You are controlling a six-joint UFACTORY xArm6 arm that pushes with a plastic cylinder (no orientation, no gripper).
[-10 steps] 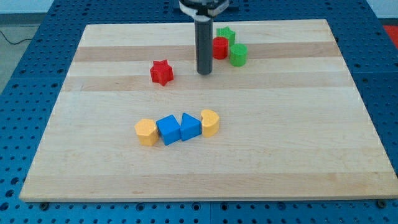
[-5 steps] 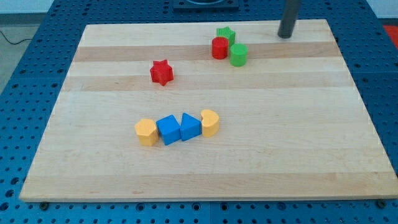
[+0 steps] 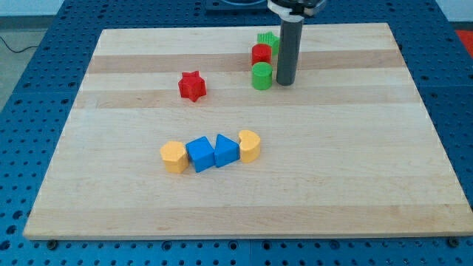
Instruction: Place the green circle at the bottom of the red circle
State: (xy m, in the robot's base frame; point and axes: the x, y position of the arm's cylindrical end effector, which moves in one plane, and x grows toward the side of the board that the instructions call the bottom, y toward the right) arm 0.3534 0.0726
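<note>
Pale wood in lengthwise strips makes up the surface [image 3: 355, 185], a board lying on a blue perforated base [image 3: 29, 111] that shows on every side; no brand, label or writing can be read anywhere; the arm carries no gripper, only a straight dark rod that comes down from the view's top, its upper mount cut off by the frame edge; my tip [image 3: 285, 83] rests on the board just to the view's right of the green circle [image 3: 261, 75], very close or touching, I cannot tell which; the green circle sits directly below the red circle [image 3: 261, 53], the two touching or nearly so; a green star [image 3: 266, 38] lies just above the red circle, partly hidden by it and by the rod; a red star [image 3: 191, 86] stands well apart to the view's left; lower down, a row runs yellow block [image 3: 174, 157], blue cube [image 3: 200, 154], blue block [image 3: 226, 151] with a pointed top, yellow block [image 3: 250, 145] with a rounded top, each touching its neighbour.
</note>
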